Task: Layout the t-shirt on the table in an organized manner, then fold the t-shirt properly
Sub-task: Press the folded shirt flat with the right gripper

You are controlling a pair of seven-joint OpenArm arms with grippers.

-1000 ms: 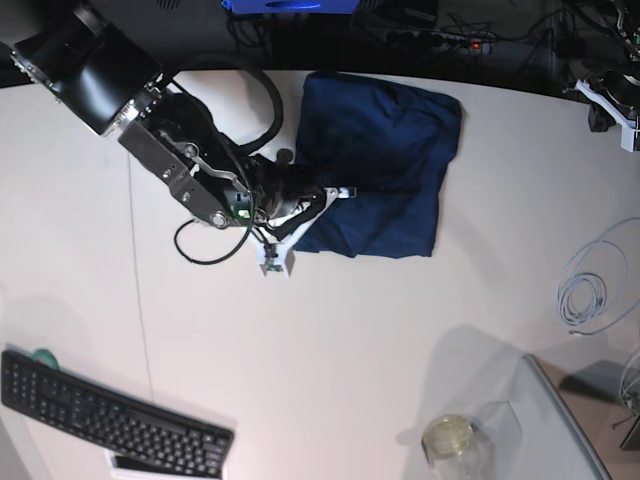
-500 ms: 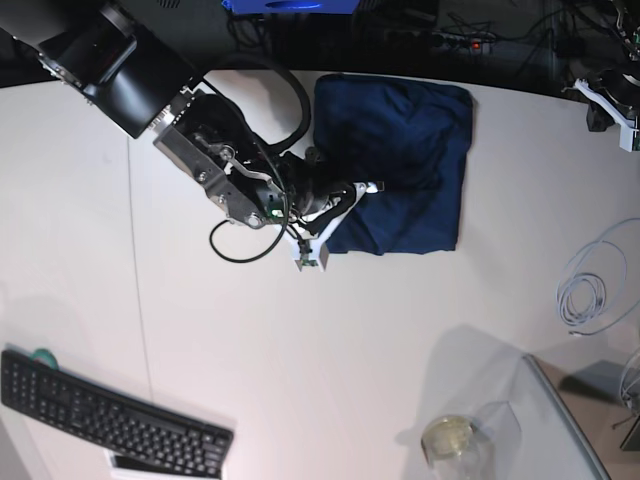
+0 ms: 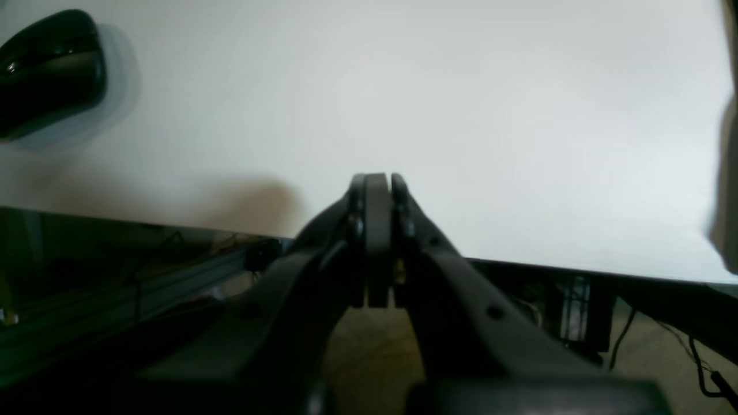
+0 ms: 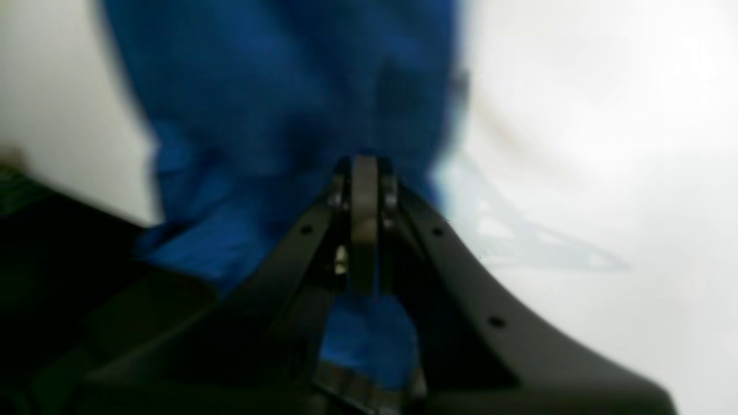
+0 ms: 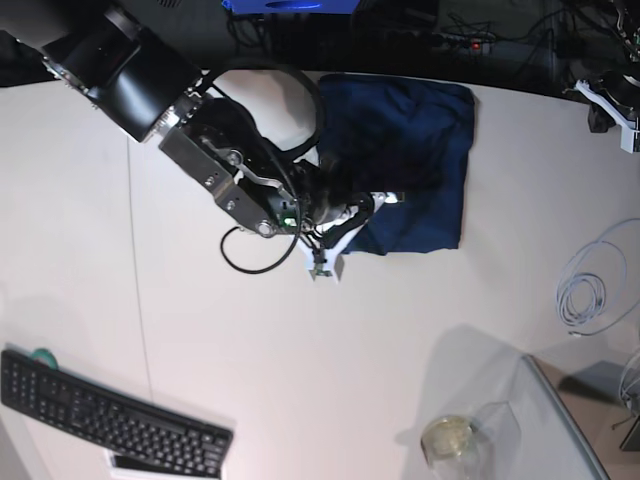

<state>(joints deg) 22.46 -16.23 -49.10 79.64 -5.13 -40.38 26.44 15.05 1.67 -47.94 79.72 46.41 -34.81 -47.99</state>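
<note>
- Up near the top centre of the base view, the t-shirt (image 5: 415, 165) lies on the table (image 5: 330, 370) as a bunched, roughly rectangular navy heap close to the far edge.
- Reaching in from the upper left of that view, the right gripper (image 5: 385, 200) sits over the shirt's lower left part; its black arm covers the cloth's left edge.
- Seen from the right wrist view, the right gripper (image 4: 364, 173) has its jaws pressed together, with blue cloth (image 4: 277, 104) behind them and more cloth showing below, between the finger bases; the picture is blurred, so whether fabric is pinched cannot be told.
- Over at the far right edge of the base view only a small part of the left arm shows, well apart from the shirt.
- From the left wrist view, the left gripper (image 3: 377, 190) has its jaws closed on nothing, above bare white tabletop (image 3: 461, 104).
- Elsewhere, a black keyboard (image 5: 110, 420) lies at the lower left, a coiled pale cable (image 5: 590, 285) at the right, and a dark computer mouse (image 3: 49, 72) at the upper left of the left wrist view.
</note>
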